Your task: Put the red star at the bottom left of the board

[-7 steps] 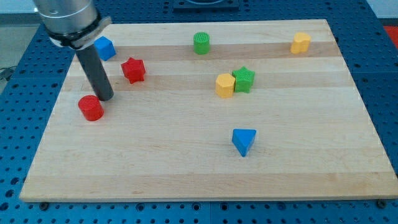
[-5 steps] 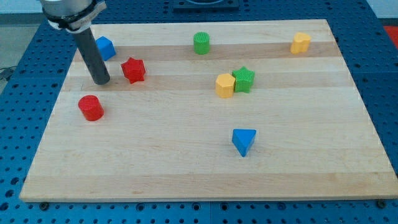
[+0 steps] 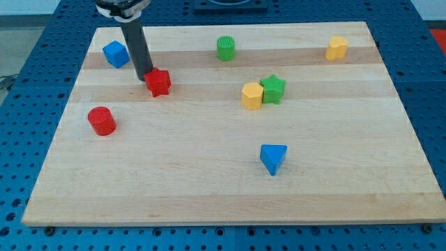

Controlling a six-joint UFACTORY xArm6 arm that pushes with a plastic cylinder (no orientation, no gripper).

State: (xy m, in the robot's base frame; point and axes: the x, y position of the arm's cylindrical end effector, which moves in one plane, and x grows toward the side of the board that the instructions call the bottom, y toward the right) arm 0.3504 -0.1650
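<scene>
The red star (image 3: 159,82) lies on the wooden board (image 3: 209,181) in its upper left part. My tip (image 3: 145,75) is right at the star's upper left edge, touching it or nearly so. The dark rod rises from there to the view's top. A red cylinder (image 3: 102,120) sits below and left of the star, and a blue cube (image 3: 116,54) sits above and left of the tip.
A green cylinder (image 3: 226,48) is at the top middle. A yellow block (image 3: 251,95) and a green star (image 3: 274,89) touch near the middle. Another yellow block (image 3: 337,48) is at the top right. A blue triangular block (image 3: 273,158) sits lower right.
My tip moved up and right from beside the red cylinder to the star's upper left. The red star shifted slightly right and down.
</scene>
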